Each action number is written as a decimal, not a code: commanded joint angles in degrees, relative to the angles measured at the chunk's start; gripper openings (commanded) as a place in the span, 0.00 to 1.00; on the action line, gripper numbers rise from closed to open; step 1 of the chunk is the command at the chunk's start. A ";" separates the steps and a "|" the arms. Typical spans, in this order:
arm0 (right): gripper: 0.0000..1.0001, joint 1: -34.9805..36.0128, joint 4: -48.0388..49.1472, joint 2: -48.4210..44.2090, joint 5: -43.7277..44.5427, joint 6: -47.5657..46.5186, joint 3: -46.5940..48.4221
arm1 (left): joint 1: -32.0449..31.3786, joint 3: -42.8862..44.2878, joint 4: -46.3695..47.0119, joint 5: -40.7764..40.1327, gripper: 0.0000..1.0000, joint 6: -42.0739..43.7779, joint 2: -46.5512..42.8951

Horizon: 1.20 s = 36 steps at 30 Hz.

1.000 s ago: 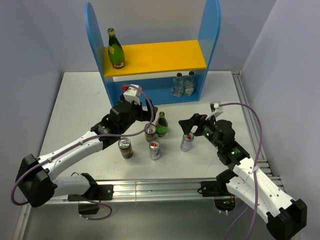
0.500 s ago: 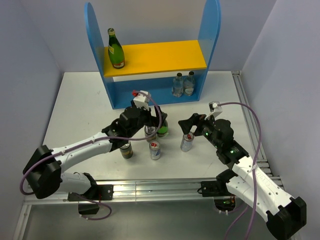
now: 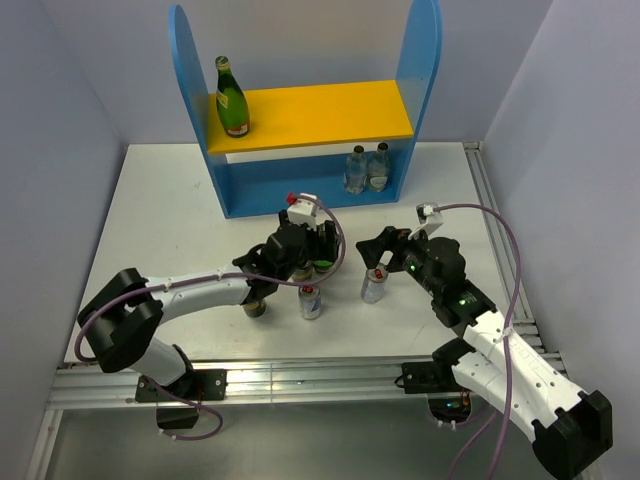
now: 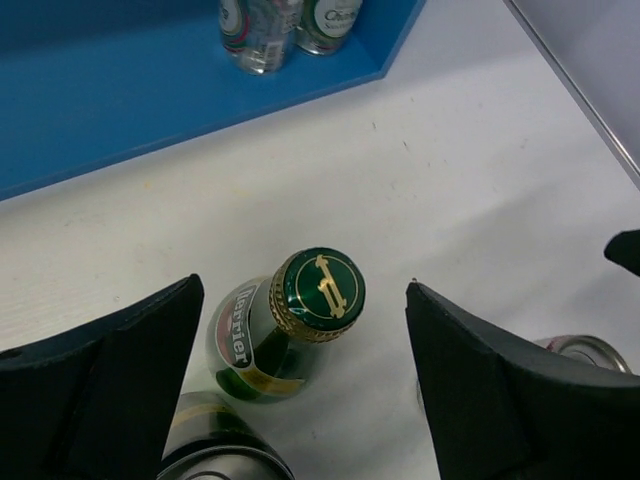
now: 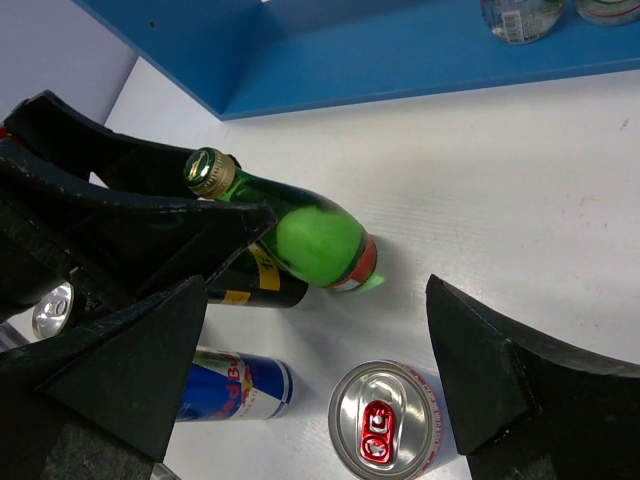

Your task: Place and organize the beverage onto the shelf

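The shelf stands at the back with a tall green bottle on its yellow board and two clear bottles on the lower level. My left gripper is open and straddles the gold-rimmed cap of a small green Perrier bottle standing upright on the table, with a gap on both sides. From above, that left gripper covers most of the green bottle. My right gripper is open and hovers over a silver can with a red tab, holding nothing.
A Red Bull can, a dark can and another can partly under the left wrist stand close around the green bottle. The silver can stands just to the right. The table ends at a metal rail in front.
My left gripper has moved right and down until its fingers flank the small green bottle, and its jaws have narrowed slightly. The right arm has not moved.
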 commanded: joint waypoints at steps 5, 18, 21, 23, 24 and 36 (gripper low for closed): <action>0.97 0.35 3.20 0.42 -0.27 0.05 0.40 | -2.66 1.50 5.72 -12.63 0.83 1.57 1.65; 0.97 0.35 3.46 1.65 -0.45 0.05 0.58 | -3.37 3.78 5.46 -16.15 0.48 3.07 5.25; 0.97 0.35 3.46 1.65 -0.36 -0.03 0.58 | -3.45 4.75 5.63 -15.98 0.26 3.42 6.31; 0.97 0.35 3.46 1.74 -0.19 0.05 0.49 | -3.54 4.93 5.98 -16.41 0.15 3.59 6.49; 0.97 0.35 3.55 1.74 -0.19 0.05 0.40 | -3.72 4.93 6.16 -16.76 0.01 3.51 6.66; 0.97 0.35 3.11 0.77 0.17 -0.04 0.31 | -3.46 17.13 -4.11 -22.13 0.00 9.65 5.43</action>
